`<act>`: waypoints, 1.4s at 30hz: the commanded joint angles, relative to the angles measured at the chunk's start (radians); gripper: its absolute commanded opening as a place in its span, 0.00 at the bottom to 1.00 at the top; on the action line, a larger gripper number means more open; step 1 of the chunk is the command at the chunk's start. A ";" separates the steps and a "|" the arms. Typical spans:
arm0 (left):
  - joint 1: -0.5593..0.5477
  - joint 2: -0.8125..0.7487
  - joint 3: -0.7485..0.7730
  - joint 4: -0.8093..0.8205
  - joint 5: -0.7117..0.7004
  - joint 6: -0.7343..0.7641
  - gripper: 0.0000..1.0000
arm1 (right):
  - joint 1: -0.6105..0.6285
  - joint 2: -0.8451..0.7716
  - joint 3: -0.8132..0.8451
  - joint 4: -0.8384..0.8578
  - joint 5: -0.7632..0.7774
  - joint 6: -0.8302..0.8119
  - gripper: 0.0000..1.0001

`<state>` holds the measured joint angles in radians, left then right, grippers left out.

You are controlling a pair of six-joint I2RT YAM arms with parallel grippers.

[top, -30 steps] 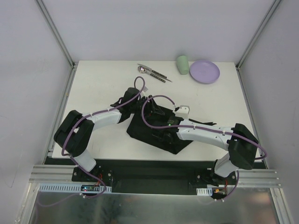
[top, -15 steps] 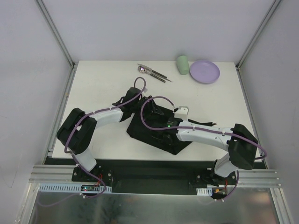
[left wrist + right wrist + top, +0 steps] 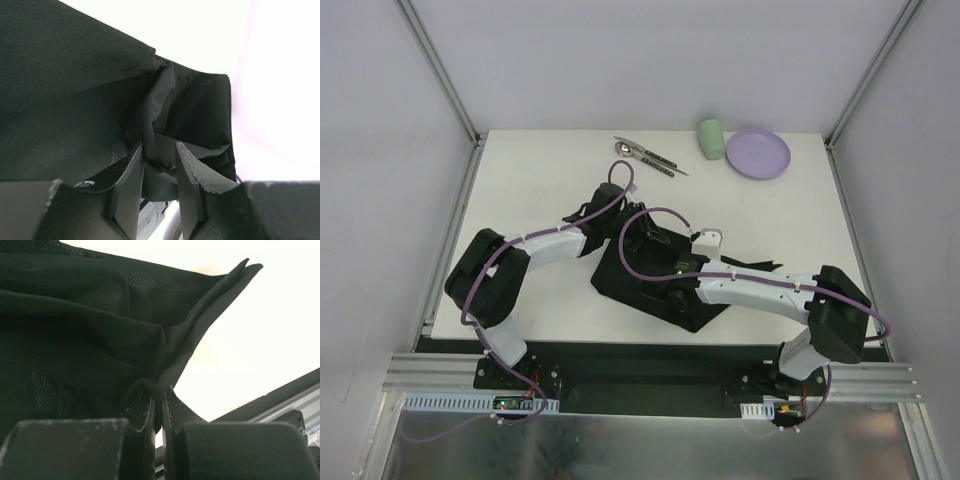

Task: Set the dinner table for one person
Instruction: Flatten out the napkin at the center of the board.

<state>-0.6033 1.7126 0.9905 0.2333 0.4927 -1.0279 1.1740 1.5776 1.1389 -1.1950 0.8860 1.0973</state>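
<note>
Early stage: the left tool (image 3: 159, 151) is closing on a fold and the right tool (image 3: 161, 399) grips a fold of the crumpled black mat (image 3: 625, 285) on the white bench (image 3: 540, 190); plate (image 3: 757, 153), cup (image 3: 711, 138) and cutlery (image 3: 645, 155) sit unplaced at its far edge

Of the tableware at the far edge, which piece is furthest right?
The purple plate; the green cup and cutlery both lie to its left.

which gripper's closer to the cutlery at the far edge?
Left. The left gripper is at the black mat's far edge, just below the cutlery; the right gripper pinches the mat's near side, farther from the cutlery.
</note>
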 commanded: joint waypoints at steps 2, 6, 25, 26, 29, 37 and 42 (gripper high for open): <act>-0.010 0.005 0.030 0.003 -0.005 0.012 0.29 | 0.009 -0.004 0.028 -0.055 0.027 0.032 0.01; -0.013 0.005 0.023 0.003 0.000 0.012 0.24 | 0.010 0.001 0.030 -0.055 0.025 0.033 0.01; -0.012 -0.024 -0.010 -0.014 -0.009 0.026 0.00 | 0.022 0.006 0.062 -0.130 0.060 0.070 0.49; -0.010 -0.025 -0.013 -0.017 -0.011 0.028 0.00 | 0.023 -0.001 0.062 -0.144 0.064 0.075 0.56; -0.003 -0.041 -0.033 -0.022 -0.011 0.031 0.00 | 0.023 -0.034 0.059 -0.172 0.077 0.087 0.61; 0.017 -0.163 -0.133 -0.087 -0.034 0.075 0.00 | 0.013 -0.189 0.021 -0.235 0.111 0.130 0.65; 0.019 -0.299 -0.197 -0.164 -0.060 0.114 0.00 | -0.042 -0.266 -0.011 -0.216 0.102 0.075 0.66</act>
<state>-0.5938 1.5463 0.8341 0.1440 0.4614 -0.9733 1.1732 1.3708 1.1545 -1.3037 0.9596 1.1885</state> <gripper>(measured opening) 0.011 0.658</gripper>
